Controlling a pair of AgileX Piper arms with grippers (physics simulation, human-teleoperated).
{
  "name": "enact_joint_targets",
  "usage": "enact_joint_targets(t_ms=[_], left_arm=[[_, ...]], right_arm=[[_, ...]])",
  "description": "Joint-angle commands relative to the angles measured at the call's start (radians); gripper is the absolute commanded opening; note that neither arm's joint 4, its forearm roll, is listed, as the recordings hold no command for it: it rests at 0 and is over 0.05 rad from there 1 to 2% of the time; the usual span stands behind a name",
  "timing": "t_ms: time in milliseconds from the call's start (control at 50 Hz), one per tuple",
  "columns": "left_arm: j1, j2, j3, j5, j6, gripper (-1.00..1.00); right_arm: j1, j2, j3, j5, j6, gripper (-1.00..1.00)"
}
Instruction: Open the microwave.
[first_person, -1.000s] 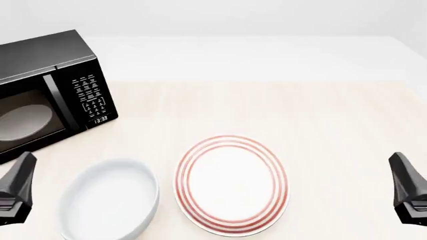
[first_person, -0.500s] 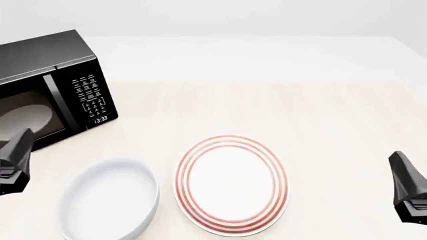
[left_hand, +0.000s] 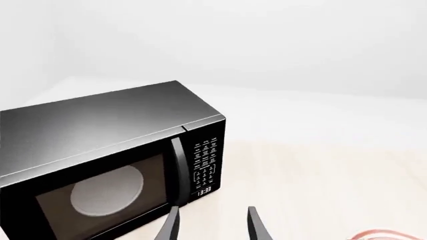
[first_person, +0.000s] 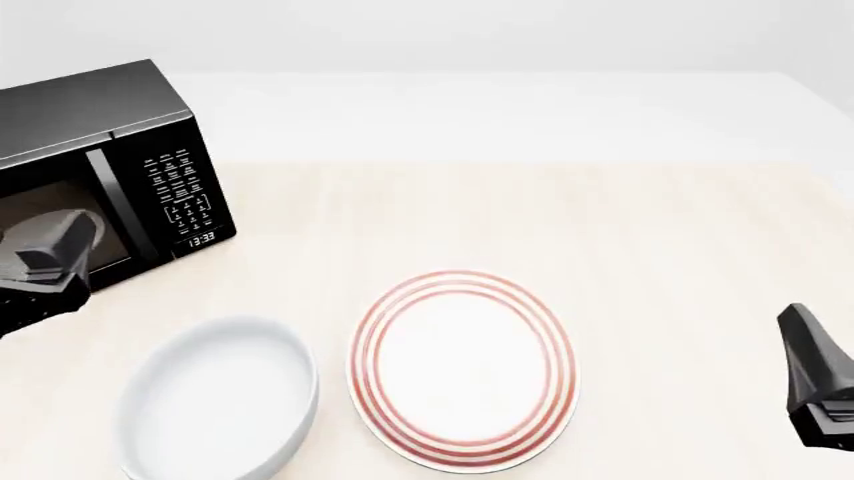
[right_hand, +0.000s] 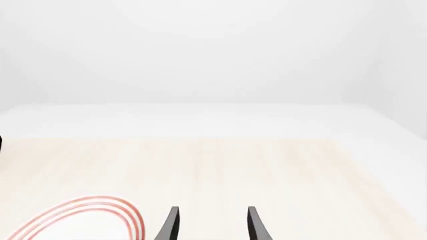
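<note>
Our left hand (first_person: 47, 250) hovers released before the closed microwave (first_person: 107, 170) at the pale wooden tabletop's (first_person: 641, 250) far left; our right hand (right_hand: 212, 225) waits released, low, well apart.

The table (first_person: 641, 230) carries microwave (first_person: 100, 150), bowl (first_person: 220, 400), and plate (first_person: 463, 368).
</note>
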Motion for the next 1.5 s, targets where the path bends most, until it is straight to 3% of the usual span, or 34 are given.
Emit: enact_joint_targets(t_ms=[20,80,140,300,720,1120,1500], left_arm=[[0.028,0.174,-0.004,-0.137,-0.055,1.0],[0.03,0.218,-0.004,-0.171,-0.061,1.0],[0.024,0.265,-0.008,-0.192,-0.015,1.0],[0.054,0.388,-0.021,-0.274,-0.021,1.0],[0.092,0.54,-0.068,-0.35,0.004,1.0],[0.074,0.708,-0.134,-0.443,0.083,1.0],[0.091,0.837,-0.206,-0.484,0.037,1.0]], right_arm=[[0.0,-0.002,0.0,0.002,-0.001,1.0],[0.0,-0.002,0.0,0.002,-0.001,1.0],[0.0,-0.002,0.0,0.002,-0.001,1.0],[0.0,-0.002,0.0,0.002,-0.001,1.0],[0.0,-0.002,0.0,0.002,-0.001,1.0],[0.0,-0.002,0.0,0.002,-0.001,1.0],[0.0,-0.002,0.0,0.002,-0.001,1.0]])
